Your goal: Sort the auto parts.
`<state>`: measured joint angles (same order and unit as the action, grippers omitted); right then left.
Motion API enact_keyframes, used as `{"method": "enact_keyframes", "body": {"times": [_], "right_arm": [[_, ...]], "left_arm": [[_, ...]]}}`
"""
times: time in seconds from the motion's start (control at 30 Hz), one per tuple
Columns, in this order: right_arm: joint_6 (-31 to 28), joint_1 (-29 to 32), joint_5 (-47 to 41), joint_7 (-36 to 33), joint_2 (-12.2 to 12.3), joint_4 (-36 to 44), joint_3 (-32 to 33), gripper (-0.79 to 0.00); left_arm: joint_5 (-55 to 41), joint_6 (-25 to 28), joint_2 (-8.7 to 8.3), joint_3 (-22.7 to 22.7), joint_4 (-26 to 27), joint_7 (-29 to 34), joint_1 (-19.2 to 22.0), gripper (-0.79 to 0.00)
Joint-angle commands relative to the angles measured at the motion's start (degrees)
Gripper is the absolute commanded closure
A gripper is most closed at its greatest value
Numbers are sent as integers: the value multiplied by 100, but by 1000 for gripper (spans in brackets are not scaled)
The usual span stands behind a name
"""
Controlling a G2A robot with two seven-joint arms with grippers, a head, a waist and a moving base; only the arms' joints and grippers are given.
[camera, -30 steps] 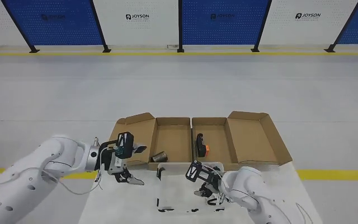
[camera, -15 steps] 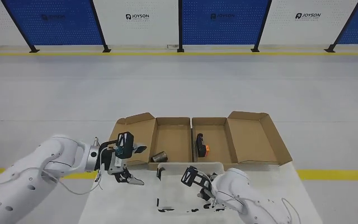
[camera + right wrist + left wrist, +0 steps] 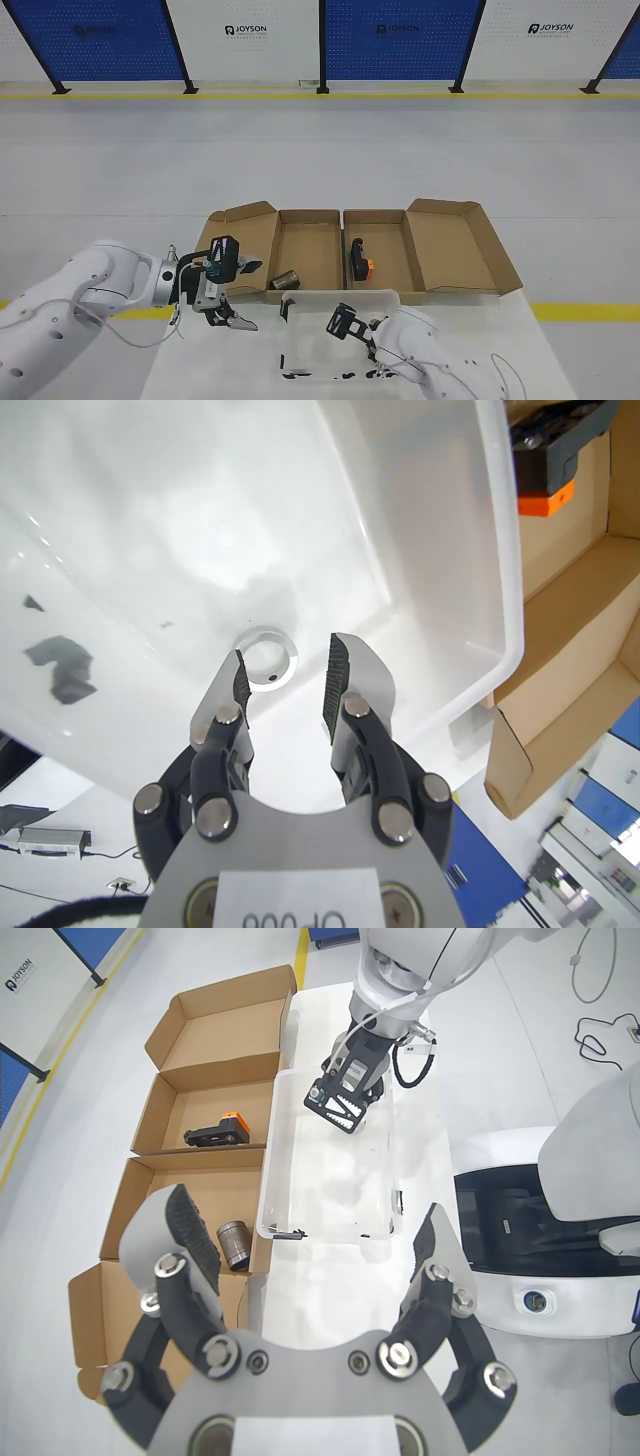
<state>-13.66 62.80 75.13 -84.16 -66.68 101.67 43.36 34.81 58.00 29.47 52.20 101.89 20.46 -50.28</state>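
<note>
The right gripper (image 3: 287,655) hangs inside a translucent white plastic bin (image 3: 500,550) with its jaws parted and nothing held. A small silver metal ring (image 3: 272,680) lies flat on the bin's floor just beneath the fingertips; whether either finger touches it cannot be told. The left gripper (image 3: 304,1208) is wide open and empty above the white table (image 3: 320,1288), near the bin's left end. Behind the bin stand two open brown cardboard boxes side by side. The left cardboard box (image 3: 175,1188) holds a short dark metal cylinder (image 3: 234,1240) in its near corner. The right cardboard box (image 3: 215,1098) holds a black block-shaped part with an orange end (image 3: 217,1133).
</note>
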Motion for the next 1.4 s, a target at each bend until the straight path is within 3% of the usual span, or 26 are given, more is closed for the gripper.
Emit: {"method": "enact_keyframes", "body": {"times": [0.0,0.43,0.77,0.97,1.37], "right_arm": [[28,-44,45,-61,-29,-96,-73,-372],[172,-398,244,-339,-276,-722,-532,-357],[122,-599,154,10,-459,-1086,-725,-339],[-33,-416,1,359,-406,-730,-476,-314],[-86,-283,86,177,-364,-738,-206,-342]], "left_arm": [[0,0,0,0,0,0,0,-785],[0,0,0,0,0,0,0,-785],[0,0,0,0,0,0,0,-785],[0,0,0,0,0,0,0,-785],[0,0,0,0,0,0,0,-785]]}}
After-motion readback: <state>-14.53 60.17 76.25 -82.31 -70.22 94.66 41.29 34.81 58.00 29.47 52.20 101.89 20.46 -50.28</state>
